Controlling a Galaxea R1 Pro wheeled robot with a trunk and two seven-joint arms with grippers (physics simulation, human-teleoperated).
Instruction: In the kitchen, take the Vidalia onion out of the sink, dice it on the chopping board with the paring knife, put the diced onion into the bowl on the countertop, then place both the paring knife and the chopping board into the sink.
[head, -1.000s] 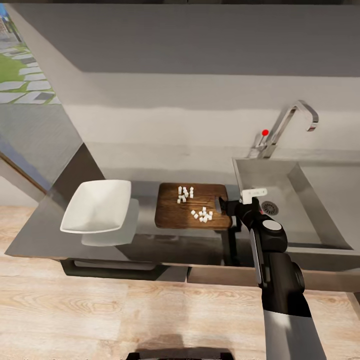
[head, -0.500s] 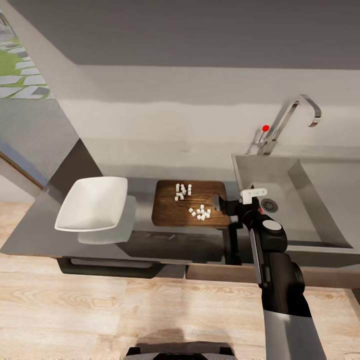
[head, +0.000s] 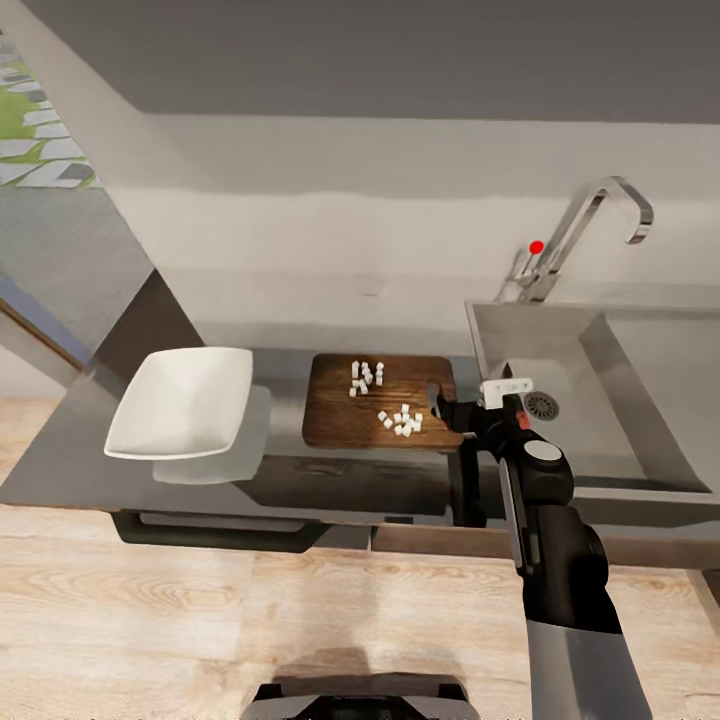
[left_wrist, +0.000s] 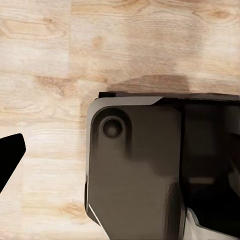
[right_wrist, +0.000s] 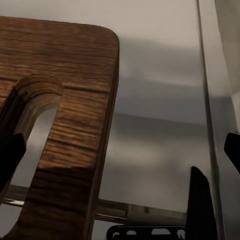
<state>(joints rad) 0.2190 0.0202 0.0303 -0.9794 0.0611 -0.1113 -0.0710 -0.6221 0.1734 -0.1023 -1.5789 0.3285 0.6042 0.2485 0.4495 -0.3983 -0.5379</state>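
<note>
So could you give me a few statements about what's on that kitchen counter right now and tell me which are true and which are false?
1. The diced onion is already in the bowl. False: the white pieces lie in two small clusters on the chopping board, and the bowl holds nothing.
2. The bowl sits on the countertop on the side of the board away from the sink. True.
3. The right end effector is at the board's edge nearest the sink, by its handle slot. True.
4. The chopping board is lying in the sink. False: it is on the countertop beside the sink.
5. The tap lever has a red tip. True.
</note>
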